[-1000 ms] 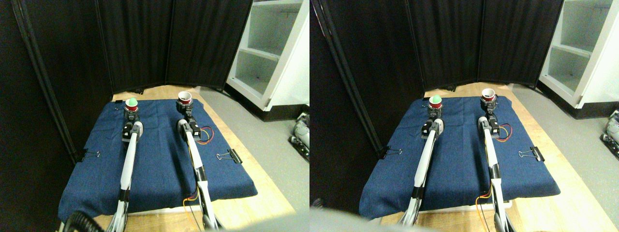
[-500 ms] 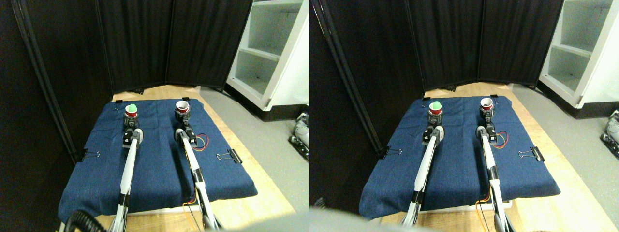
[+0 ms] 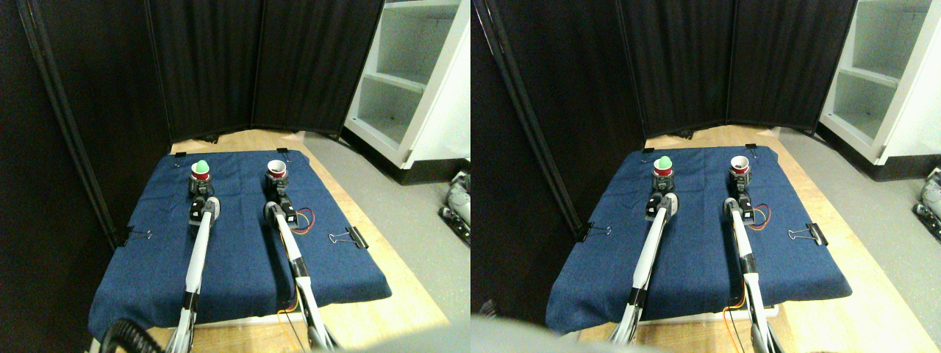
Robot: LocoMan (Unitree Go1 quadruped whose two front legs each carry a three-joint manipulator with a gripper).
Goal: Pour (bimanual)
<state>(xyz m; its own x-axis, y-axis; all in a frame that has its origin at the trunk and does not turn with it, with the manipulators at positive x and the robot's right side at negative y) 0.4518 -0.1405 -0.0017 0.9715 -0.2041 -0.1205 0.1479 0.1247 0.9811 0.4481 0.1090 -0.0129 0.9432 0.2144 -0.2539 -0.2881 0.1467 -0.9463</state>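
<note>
Two small red cups are held over the blue cloth point(image 3: 242, 257). The left cup point(image 3: 200, 172) has a green ball point(image 3: 200, 165) resting in its mouth, and my left gripper point(image 3: 198, 188) is shut on its lower part. The right cup point(image 3: 276, 171) shows a white, empty-looking inside, and my right gripper point(image 3: 278, 188) is shut on its base. Both cups stand upright, level with each other and about three cup widths apart. The fingers are mostly hidden under the cups.
The cloth covers a wooden board point(image 3: 397, 294) and is pinned by binder clips on the right point(image 3: 350, 237) and the left point(image 3: 137, 235). Red and yellow wires point(image 3: 305, 219) loop beside the right arm. A black folding screen point(image 3: 257, 66) stands behind, and white shelves point(image 3: 412, 81) at the right.
Both arms have drawn back toward me with their cups. The right cup moved furthest and now sits level with the left cup. Both stay upright.
</note>
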